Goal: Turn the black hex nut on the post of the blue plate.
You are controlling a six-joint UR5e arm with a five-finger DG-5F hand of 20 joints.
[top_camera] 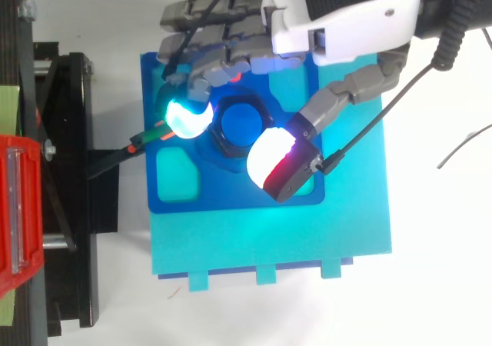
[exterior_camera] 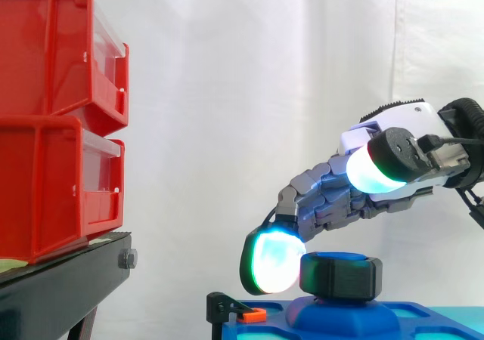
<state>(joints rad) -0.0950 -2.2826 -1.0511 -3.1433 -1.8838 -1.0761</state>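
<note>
The black hex nut [exterior_camera: 340, 276] sits on the blue post [top_camera: 242, 123] in the middle of the blue plate [top_camera: 231, 196]. My hand [top_camera: 346, 15] reaches over the plate from the right, fingers stretched and bent downward. One glowing green fingertip [exterior_camera: 274, 261] rests against the nut's left side; in the top view that fingertip [top_camera: 188, 117] sits beside the nut's rim [top_camera: 223, 144]. The thumb pad [exterior_camera: 374, 170] hovers well above the nut, over its near right edge in the top view, and does not touch it. Nothing is pinched.
The blue plate lies on a cyan base [top_camera: 307, 242]. A black clamp with an orange tip [exterior_camera: 253, 315] holds the plate's left edge. Stacked red bins [exterior_camera: 53, 128] stand on a black stand [exterior_camera: 60, 287] to the left. Shaped recesses [top_camera: 178, 173] dot the plate.
</note>
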